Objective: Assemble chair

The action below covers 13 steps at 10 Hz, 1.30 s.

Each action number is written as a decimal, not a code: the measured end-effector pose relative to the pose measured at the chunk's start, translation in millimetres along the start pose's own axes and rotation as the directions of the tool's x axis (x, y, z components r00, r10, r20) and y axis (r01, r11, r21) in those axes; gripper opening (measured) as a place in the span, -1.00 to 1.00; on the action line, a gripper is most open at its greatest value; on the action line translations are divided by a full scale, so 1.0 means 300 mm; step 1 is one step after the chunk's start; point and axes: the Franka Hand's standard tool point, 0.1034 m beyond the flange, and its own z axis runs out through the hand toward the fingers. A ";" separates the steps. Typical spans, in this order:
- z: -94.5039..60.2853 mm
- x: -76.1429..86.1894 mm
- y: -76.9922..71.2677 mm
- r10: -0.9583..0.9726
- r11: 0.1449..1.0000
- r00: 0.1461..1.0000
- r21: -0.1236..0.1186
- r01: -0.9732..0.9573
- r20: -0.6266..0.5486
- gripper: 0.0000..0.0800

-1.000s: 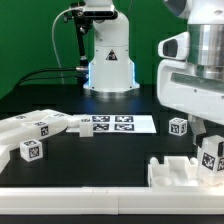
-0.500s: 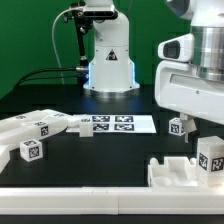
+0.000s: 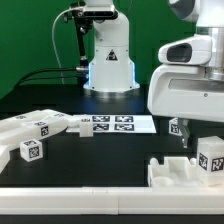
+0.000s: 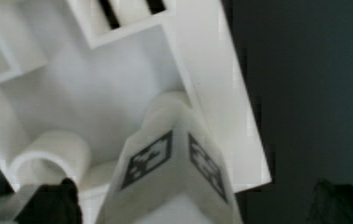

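Observation:
The chair lies in loose white tagged pieces. A tagged upright piece (image 3: 210, 157) stands on a white panel with raised edges (image 3: 172, 172) at the exterior view's front right. My gripper (image 3: 186, 137) hangs right over that upright piece. In the wrist view the tagged piece (image 4: 164, 165) sits between my dark fingertips (image 4: 48, 203) without touching them, so my gripper (image 4: 194, 208) is open and empty. A small tagged block (image 3: 178, 127) sits behind the gripper. More chair pieces (image 3: 32, 130) lie at the exterior view's left.
The marker board (image 3: 110, 124) lies flat mid-table. A white robot base (image 3: 108, 55) stands at the back with a black cable beside it. A white rail (image 3: 70, 198) runs along the front edge. A small tagged block (image 3: 33, 151) sits front left.
The arm has opened its gripper and let go of the tagged upright piece. That piece stays standing on the front right panel.

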 end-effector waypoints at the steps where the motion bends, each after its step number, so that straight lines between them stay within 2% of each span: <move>1: -0.007 0.017 0.014 -0.312 0.950 0.950 -0.012 0.312 -0.017 0.62; 2: -0.005 0.028 0.027 -0.404 0.915 0.914 -0.014 0.404 -0.030 0.62; 3: -0.004 0.025 0.024 -0.382 0.924 0.924 -0.013 0.382 -0.028 0.62; 4: -0.003 0.025 0.024 -0.346 0.938 0.938 -0.012 0.346 -0.029 0.40; 5: -0.002 0.025 0.024 -0.286 0.958 0.958 -0.009 0.285 -0.029 0.40; 6: 0.000 0.024 0.024 -0.216 0.976 0.976 -0.007 0.216 -0.029 -0.06; 7: 0.000 0.024 0.023 -0.161 0.987 0.987 -0.005 0.161 -0.031 -0.29; 10: 0.001 0.038 0.020 0.215 0.977 0.974 0.018 -0.215 -0.073 -0.29; 11: 0.003 0.038 0.028 0.404 0.915 0.912 0.030 -0.403 -0.069 -0.29; 13: 0.006 0.038 0.047 0.699 0.715 0.715 0.063 -0.697 -0.025 -0.29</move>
